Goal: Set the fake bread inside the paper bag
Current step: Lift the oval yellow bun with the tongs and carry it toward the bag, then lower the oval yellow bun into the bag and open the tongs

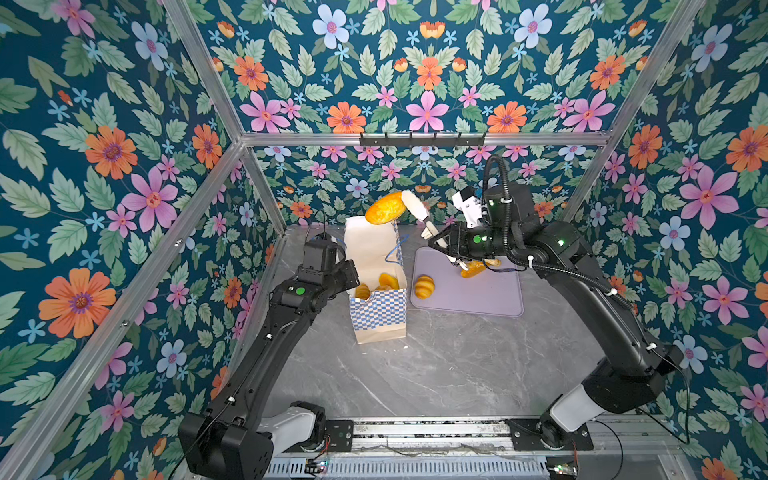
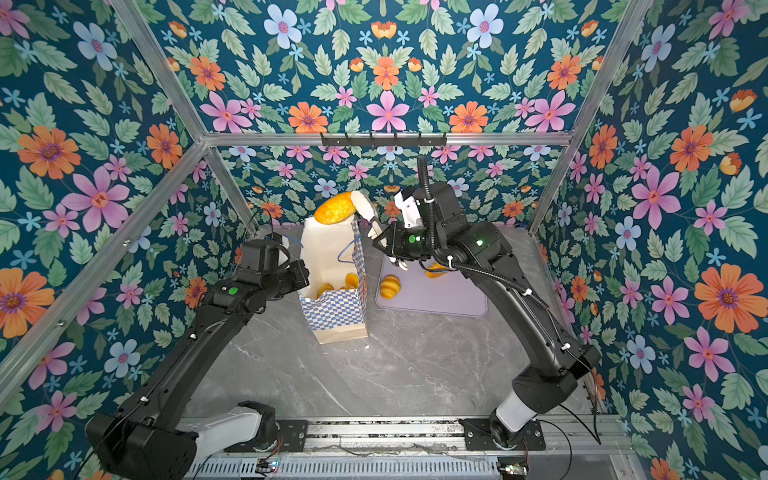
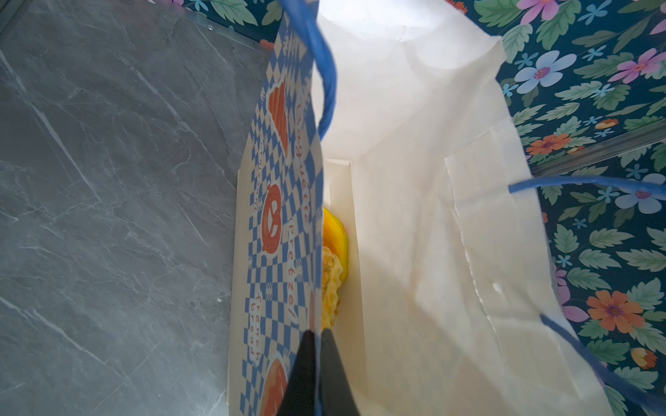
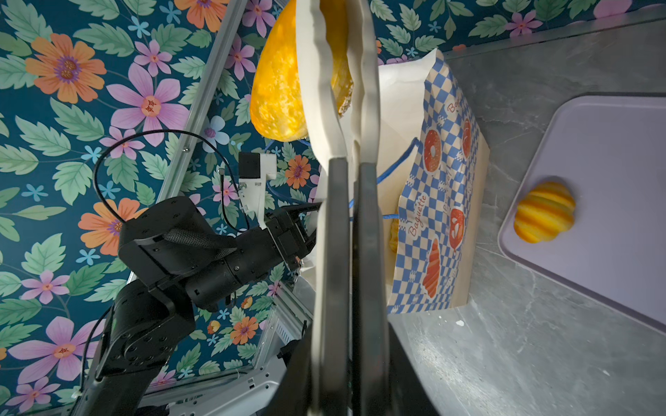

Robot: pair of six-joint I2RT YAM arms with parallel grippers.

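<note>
Golden bun point(image 1: 384, 208), in tongs point(image 1: 417, 208) clenched by my right end effector point(image 4: 352, 173), hangs by the paper bag's point(image 1: 374, 249) far rim and may fall outside; my left end effector point(image 3: 316, 336) grips the bag's edge.

Looks like a robot lab test cell, not a real kitchen or shop. The whole thing is a box of bare aluminium frame point(image 1: 291, 139) with floral wallpaper point(image 1: 104, 166) stuck on panels all round. Two black arms point(image 1: 257, 365) are bolted to a metal rail point(image 1: 428, 432) along the tabletop's point(image 1: 436, 365) near edge, with loose cables point(image 1: 505, 216) and little lit circuit boards point(image 1: 318, 464) right there. Even the marble look seems like dressing. The toy bread point(image 1: 424, 286) and printed bag point(image 1: 378, 316) read as props.
</note>
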